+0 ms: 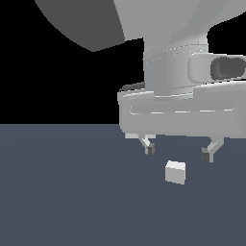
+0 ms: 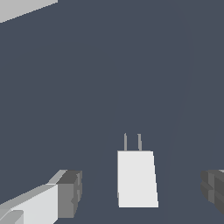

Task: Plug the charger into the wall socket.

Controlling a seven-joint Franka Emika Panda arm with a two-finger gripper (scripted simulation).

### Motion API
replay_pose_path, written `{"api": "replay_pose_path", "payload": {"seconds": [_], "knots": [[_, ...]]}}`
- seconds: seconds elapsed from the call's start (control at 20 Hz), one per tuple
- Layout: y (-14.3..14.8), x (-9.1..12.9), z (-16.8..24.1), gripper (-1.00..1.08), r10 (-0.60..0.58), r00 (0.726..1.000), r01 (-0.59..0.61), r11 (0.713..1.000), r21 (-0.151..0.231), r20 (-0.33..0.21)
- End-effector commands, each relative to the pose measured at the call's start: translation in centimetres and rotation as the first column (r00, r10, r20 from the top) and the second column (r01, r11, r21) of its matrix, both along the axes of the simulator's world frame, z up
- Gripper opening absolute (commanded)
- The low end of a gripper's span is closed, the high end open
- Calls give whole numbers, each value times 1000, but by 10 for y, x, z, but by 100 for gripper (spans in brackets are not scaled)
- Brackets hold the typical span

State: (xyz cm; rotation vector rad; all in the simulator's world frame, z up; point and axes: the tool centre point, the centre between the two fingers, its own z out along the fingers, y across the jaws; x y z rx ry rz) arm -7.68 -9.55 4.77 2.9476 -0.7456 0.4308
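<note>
The charger (image 1: pixel 175 172) is a small off-white block lying on the dark blue-grey floor, just below my gripper (image 1: pixel 178 153) in the exterior view. My gripper is open, fingers spread wide, hovering above the block without touching it. In the wrist view the charger (image 2: pixel 136 178) lies between the two dark fingertips (image 2: pixel 70 193), with two thin prongs sticking out of one end. My gripper (image 2: pixel 142 192) holds nothing. A pale flat piece at the wrist view's corner (image 2: pixel 24 8) may be the wall socket; I cannot tell for sure. The wall socket is out of the exterior view.
The dark blue-grey floor (image 1: pixel 62 192) stretches around the charger. The arm's large pale body (image 1: pixel 178 67) fills the upper part of the exterior view against a black background.
</note>
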Motion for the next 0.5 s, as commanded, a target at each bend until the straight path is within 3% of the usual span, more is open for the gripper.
{"api": "replay_pose_path", "payload": {"seconds": [0.0,0.45], "knots": [[0,-1,-11,100,-1,1000,1,1000,1,0],[0,0,-36,100,-2,1000,2,1000,1,0]]}}
